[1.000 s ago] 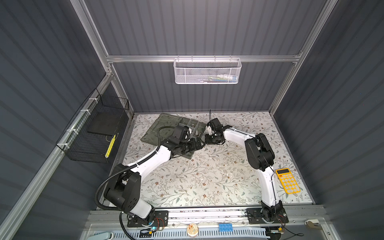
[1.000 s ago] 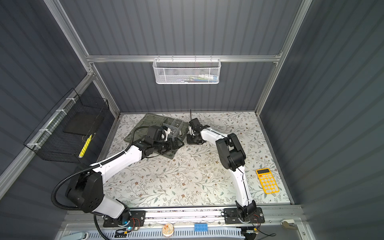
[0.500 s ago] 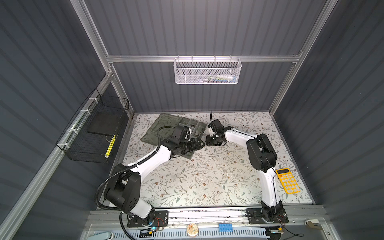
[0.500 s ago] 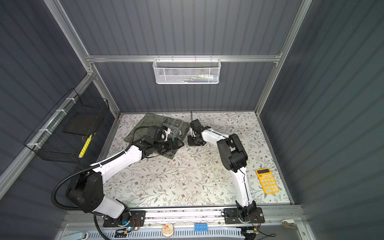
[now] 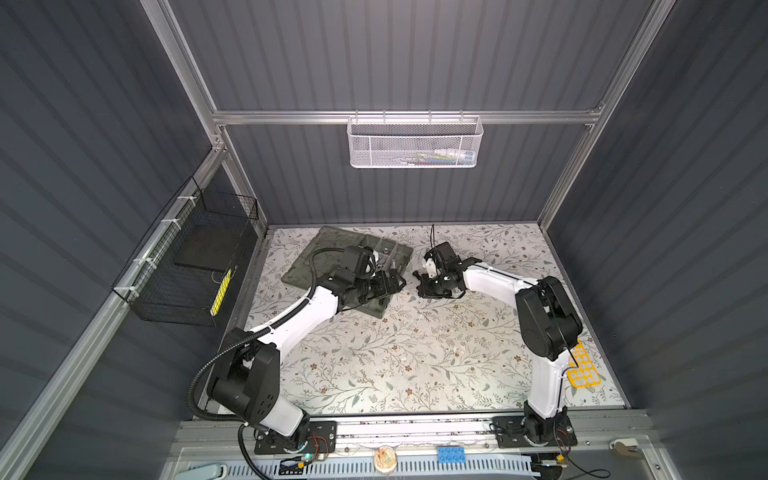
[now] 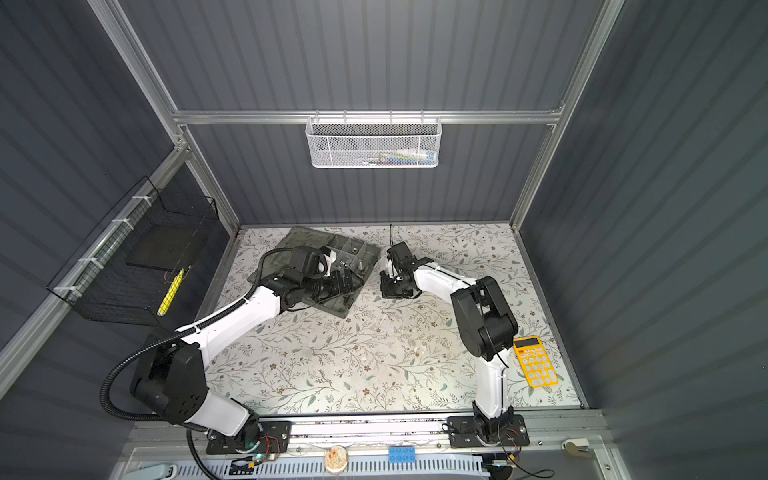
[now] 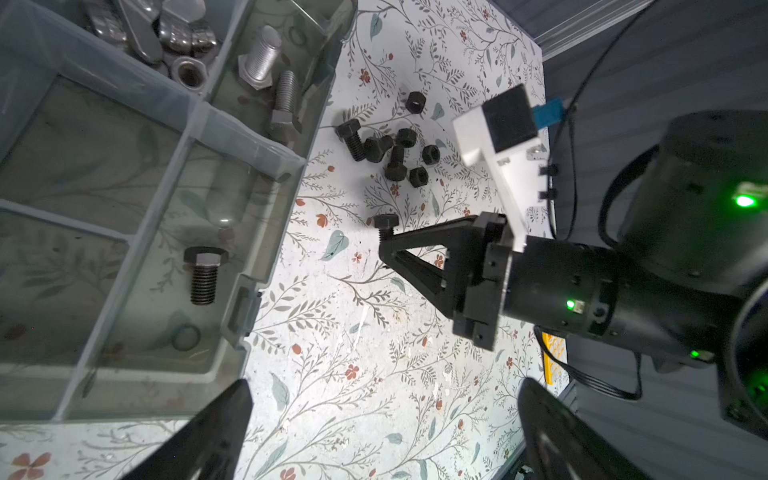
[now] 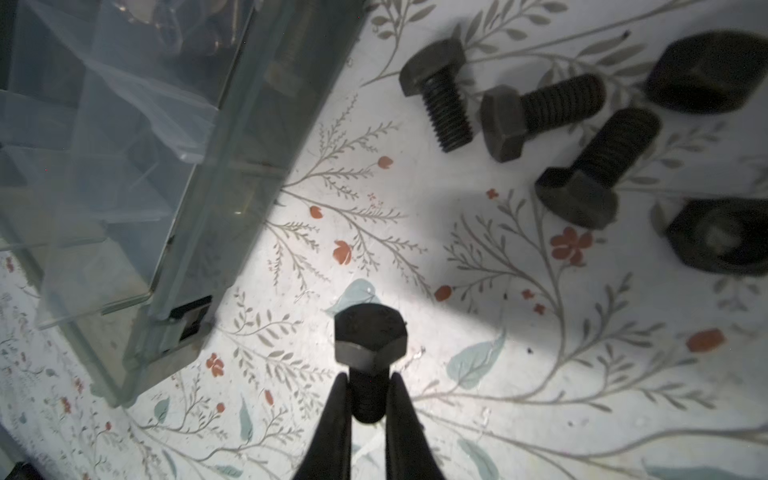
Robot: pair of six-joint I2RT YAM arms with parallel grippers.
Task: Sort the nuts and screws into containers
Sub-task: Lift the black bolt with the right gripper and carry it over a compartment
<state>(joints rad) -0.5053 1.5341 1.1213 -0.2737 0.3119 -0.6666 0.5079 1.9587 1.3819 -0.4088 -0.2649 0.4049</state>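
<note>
My right gripper (image 8: 368,380) is shut on the shank of a black screw (image 8: 369,332). Its hex head sticks out past the fingertips, low over the floral table beside the organizer box (image 8: 249,124). The left wrist view shows that same right gripper (image 7: 384,239) with the screw (image 7: 385,220). Several loose black screws (image 8: 540,112) and black nuts (image 8: 723,237) lie in a cluster (image 7: 390,153) just beyond. One of the containers holds a black screw (image 7: 203,274), another silver screws (image 7: 262,58). My left gripper (image 7: 382,399) hangs open and empty near the box's edge (image 5: 374,309).
A yellow calculator (image 6: 534,361) lies at the table's right edge behind the right arm. A white mesh basket (image 5: 415,143) hangs on the back wall and a black wire basket (image 5: 187,266) on the left wall. The two grippers are close together mid-table.
The right gripper's fingers have finished closing on the black screw, and it has shifted slightly toward the table's front. The left arm has moved back slightly.
</note>
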